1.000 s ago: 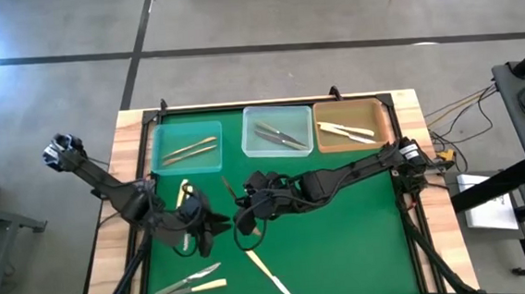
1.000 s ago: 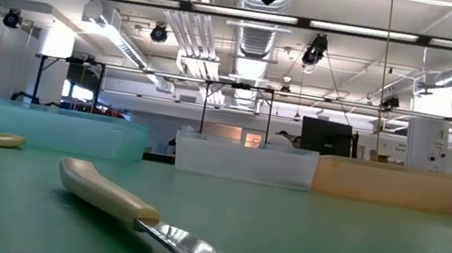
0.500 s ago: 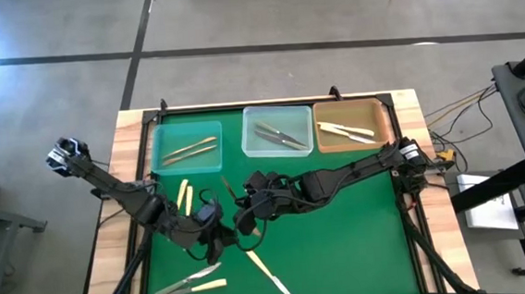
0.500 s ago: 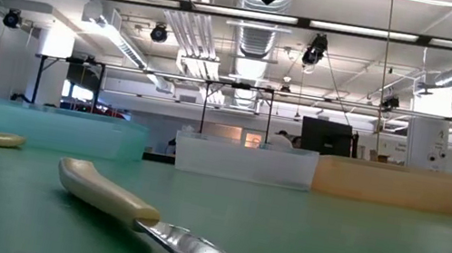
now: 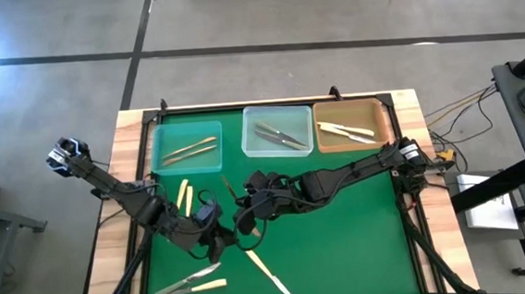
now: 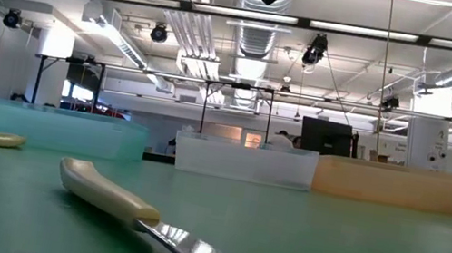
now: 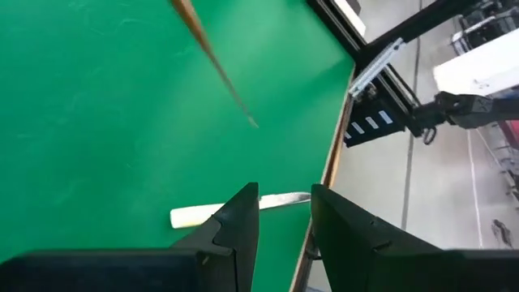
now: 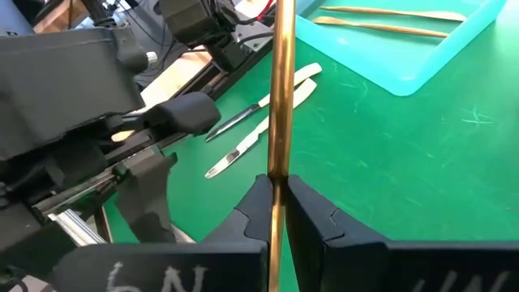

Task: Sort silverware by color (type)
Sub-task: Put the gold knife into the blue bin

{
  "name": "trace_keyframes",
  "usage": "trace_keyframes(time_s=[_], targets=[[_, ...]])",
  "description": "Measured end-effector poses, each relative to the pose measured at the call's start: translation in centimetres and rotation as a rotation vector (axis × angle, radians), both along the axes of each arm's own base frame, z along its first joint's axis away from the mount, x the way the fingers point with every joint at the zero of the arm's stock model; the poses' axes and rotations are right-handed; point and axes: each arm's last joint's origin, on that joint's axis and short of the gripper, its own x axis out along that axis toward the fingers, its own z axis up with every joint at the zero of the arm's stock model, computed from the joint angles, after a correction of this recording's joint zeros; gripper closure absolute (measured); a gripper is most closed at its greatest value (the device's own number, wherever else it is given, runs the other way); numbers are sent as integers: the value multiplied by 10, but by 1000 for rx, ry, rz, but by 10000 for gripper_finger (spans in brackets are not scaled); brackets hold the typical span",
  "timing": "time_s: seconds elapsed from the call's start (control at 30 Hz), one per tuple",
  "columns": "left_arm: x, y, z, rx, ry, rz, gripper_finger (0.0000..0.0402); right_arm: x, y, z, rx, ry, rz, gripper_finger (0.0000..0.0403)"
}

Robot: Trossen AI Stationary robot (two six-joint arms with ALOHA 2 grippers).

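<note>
A collision between the two arms is judged the main risk, since the left gripper [image 5: 215,232] and the right gripper [image 5: 242,224] are crowded just beside each other at mid-bench; a knock there could twist the slim golden-bronze piece [image 8: 281,97] that is clenched between the right jaws, or let it slip out; the left jaws are parted and hold nothing, with a cream-handled knife [image 7: 235,208] lying beyond them. The silverware is seen partly sorted: bronze pieces [image 5: 190,150] in the teal tray [image 5: 164,163], grey metal ones [image 5: 278,137] in the clear tray [image 5: 252,151], cream ones [image 5: 345,132] in the tan tray [image 5: 386,131]; several pieces remain loose on the green mat [image 5: 362,242] of the bench.
</note>
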Motion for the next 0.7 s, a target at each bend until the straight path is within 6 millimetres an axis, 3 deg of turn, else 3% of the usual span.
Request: trace_keyframes(time_s=[0.3, 0.53, 0.7], targets=[[0, -1, 1, 3, 1, -81, 306, -1, 3, 0, -45, 10, 50, 389], [-10, 0, 14, 194, -135, 3, 339, -2, 4, -1, -52, 22, 43, 382], [-23, -4, 13, 248, -128, 98, 364, -4, 2, -3, -63, 61, 43, 383]])
